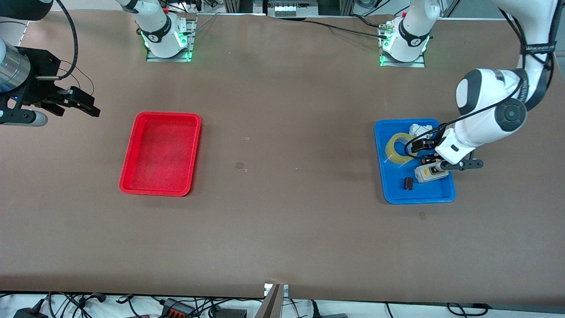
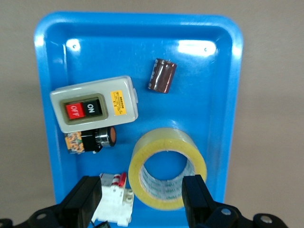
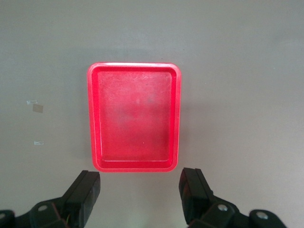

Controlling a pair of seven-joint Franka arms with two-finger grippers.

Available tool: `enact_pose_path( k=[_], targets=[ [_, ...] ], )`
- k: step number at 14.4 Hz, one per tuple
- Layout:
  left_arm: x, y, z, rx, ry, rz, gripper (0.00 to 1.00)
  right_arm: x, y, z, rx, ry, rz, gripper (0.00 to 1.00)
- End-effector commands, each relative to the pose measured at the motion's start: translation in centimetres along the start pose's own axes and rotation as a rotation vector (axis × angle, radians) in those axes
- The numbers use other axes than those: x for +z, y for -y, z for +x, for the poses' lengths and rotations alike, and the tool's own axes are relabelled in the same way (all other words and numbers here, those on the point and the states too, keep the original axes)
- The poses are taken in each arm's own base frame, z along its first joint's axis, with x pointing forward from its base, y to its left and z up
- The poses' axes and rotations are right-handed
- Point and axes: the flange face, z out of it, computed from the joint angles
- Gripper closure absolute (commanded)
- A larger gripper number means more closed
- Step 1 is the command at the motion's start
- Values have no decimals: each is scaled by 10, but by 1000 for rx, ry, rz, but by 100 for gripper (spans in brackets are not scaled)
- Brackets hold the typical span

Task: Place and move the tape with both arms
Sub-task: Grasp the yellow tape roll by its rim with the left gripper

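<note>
Front: tape (image 1: 399, 148) flat in blue tray (image 1: 393, 194), left gripper (image 1: 423, 148) over it; right gripper (image 1: 73, 104) waiting over bench (image 1: 282, 221).

Left wrist: jaws released. Probably light, stiff, slick; pinch through the hole.

Right wrist: jaws released above red tray (image 3: 135, 164).

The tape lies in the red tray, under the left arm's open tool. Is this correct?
Not quite. The tape lies in the blue tray, not a red one, as the left wrist view shows. The rest holds: the left arm's tool is open above it.
</note>
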Motion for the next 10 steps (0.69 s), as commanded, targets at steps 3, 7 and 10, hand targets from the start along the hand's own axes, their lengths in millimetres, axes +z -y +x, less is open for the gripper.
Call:
enact_pose_path(
  k=[3,7,10],
  targets=[
    [43,5,-5,-23,16,13,0,-2,4,2,-16,-13,20,2],
    [70,5,-6,-22,65,16,0,-2,4,1,-16,-13,25,2],
    [91,5,-6,-24,102,17,0,-2,4,1,-18,-14,25,2]
  ],
)
